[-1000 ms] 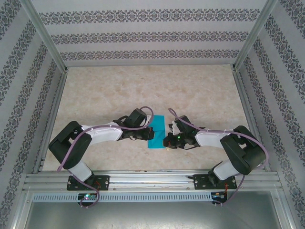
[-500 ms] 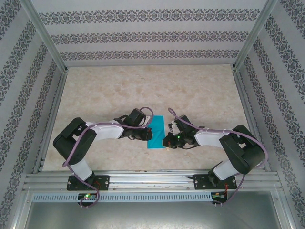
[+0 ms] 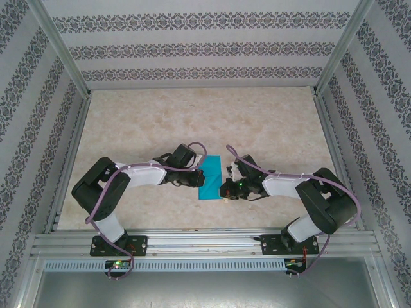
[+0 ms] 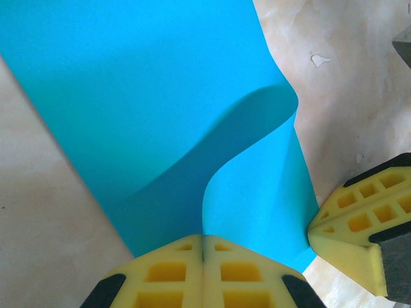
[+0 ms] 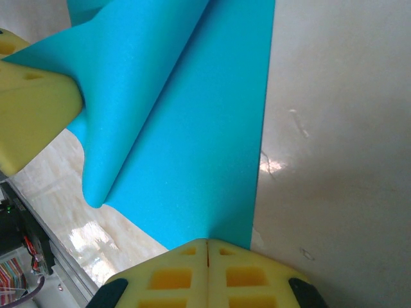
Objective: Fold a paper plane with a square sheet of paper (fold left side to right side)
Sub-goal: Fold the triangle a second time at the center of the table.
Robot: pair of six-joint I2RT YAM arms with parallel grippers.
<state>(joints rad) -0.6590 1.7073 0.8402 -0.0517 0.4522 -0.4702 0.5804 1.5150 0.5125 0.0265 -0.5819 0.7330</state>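
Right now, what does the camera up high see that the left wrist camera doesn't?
The high camera takes in both whole arms, the left arm and the right arm, plus the beige table and the patterned walls. The left wrist camera gets close: the left tool pinches a raised, curling flap of the blue paper. Both show the paper with the right tool at its other edge.
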